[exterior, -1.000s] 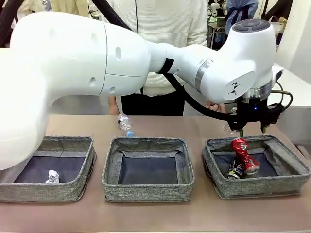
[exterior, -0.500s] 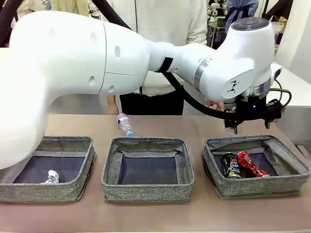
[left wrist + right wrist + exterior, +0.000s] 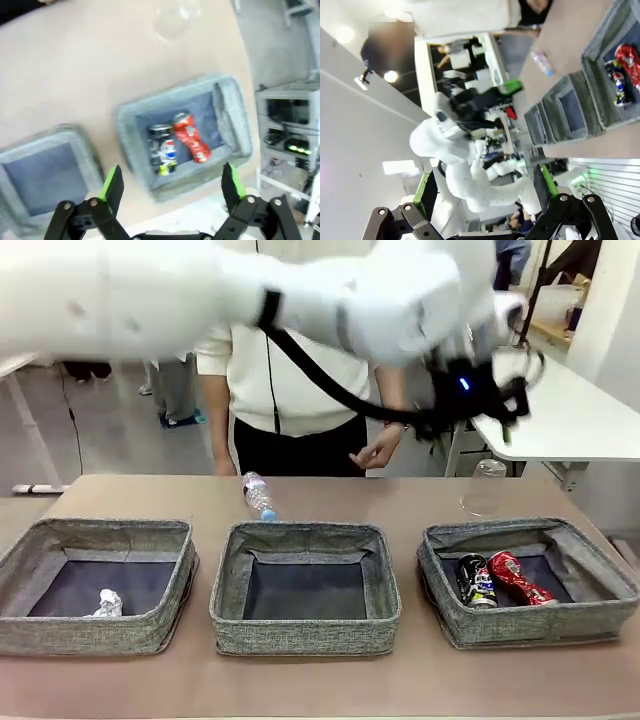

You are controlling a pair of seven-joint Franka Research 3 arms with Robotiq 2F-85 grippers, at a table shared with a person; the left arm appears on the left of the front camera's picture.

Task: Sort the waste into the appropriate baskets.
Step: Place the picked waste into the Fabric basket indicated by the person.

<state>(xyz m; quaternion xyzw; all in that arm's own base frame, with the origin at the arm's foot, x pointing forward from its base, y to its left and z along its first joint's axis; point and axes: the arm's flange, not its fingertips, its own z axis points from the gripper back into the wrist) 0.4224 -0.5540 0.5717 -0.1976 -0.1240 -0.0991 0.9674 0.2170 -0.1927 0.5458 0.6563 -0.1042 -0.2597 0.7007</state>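
The crushed red can (image 3: 518, 578) and the dark blue-white can (image 3: 475, 580) lie side by side in the right basket (image 3: 530, 627). High above that basket's far side hangs my left gripper (image 3: 478, 408), blurred. In the left wrist view the left gripper (image 3: 171, 182) is open and empty, looking down on the red can (image 3: 190, 137), the dark can (image 3: 163, 148) and their basket (image 3: 235, 125). A paper ball (image 3: 107, 603) sits in the left basket (image 3: 95, 635). The middle basket (image 3: 305, 632) holds nothing. Beyond it lies a clear bottle (image 3: 258, 495). My right gripper (image 3: 485, 186) is open and empty.
A clear plastic cup (image 3: 485, 485) stands on the table behind the right basket. A person stands at the far side with one hand (image 3: 378, 452) hanging above the table edge. A white table (image 3: 570, 420) sits at the back right.
The red can fell from my left gripper into the right basket and came to rest beside the dark can. The left gripper opened, then the arm lifted high above the table.
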